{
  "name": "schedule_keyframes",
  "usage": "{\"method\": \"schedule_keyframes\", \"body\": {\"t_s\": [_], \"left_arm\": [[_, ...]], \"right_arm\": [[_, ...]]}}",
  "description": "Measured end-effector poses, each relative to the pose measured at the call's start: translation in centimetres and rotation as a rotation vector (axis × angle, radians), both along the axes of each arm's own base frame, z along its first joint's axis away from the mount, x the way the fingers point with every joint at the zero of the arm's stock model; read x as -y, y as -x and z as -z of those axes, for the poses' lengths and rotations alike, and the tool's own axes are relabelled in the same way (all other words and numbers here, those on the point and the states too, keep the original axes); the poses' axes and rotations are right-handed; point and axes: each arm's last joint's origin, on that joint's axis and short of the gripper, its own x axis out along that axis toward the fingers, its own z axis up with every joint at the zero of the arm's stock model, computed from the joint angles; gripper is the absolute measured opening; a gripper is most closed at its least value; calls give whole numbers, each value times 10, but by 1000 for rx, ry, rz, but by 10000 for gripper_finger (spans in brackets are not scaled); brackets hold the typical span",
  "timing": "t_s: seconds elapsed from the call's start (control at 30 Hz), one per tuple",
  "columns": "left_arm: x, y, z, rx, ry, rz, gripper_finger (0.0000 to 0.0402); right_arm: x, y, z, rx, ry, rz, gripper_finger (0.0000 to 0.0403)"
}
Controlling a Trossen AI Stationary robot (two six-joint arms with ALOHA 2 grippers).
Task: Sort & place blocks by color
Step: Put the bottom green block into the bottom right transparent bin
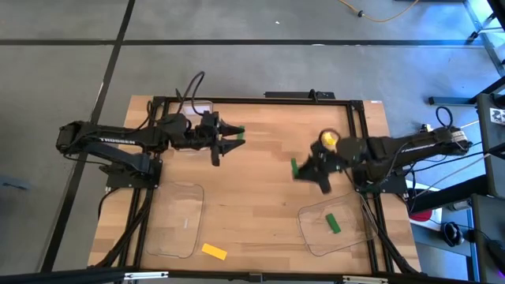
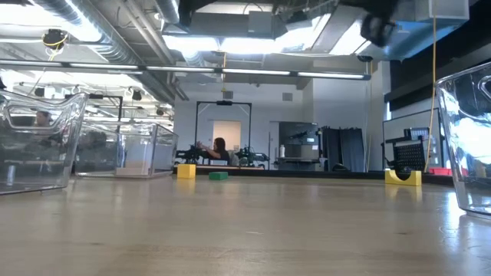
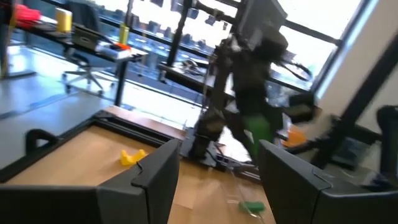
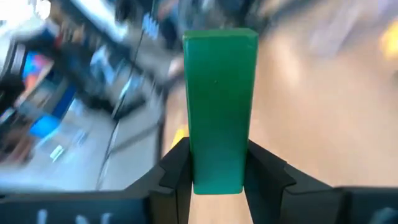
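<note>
The right gripper [image 1: 304, 169], clamped on an upright green block [image 4: 220, 109], hangs just beyond the tray [image 1: 312, 230] already holding a green one [image 1: 332, 223]

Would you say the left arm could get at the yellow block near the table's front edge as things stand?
Probably yes: the left gripper is open and empty, and the yellow block lies on bare table beside the clear tray, with nothing over it.

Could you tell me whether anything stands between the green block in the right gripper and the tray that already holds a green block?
Nothing visible does: the right gripper holds the green block above bare table, with open wood between it and the tray.
</note>
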Motion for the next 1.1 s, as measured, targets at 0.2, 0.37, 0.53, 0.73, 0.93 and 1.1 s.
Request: {"method": "schedule_keyframes", "body": {"t_s": [0.2,0.37,0.53,0.73,0.93,1.1], "left_arm": [[-1,0,0,0,1,-35,204],[-2,0,0,-5,-23,-46,204],[-6,1,0,-5,-20,-90,204],[-10,1,0,-5,-20,-108,204],[-14,1,0,-5,-20,-122,204],[-18,2,0,-5,-21,-138,204]], "right_arm": [[-54,19,22,-313,-203,-199,107],[-100,41,36,-523,-330,-228,107],[-131,54,64,-746,-352,-95,107],[-147,52,98,-955,-396,138,107],[-155,45,124,-1044,-411,305,107],[-156,45,141,-1111,-383,417,107]]}}
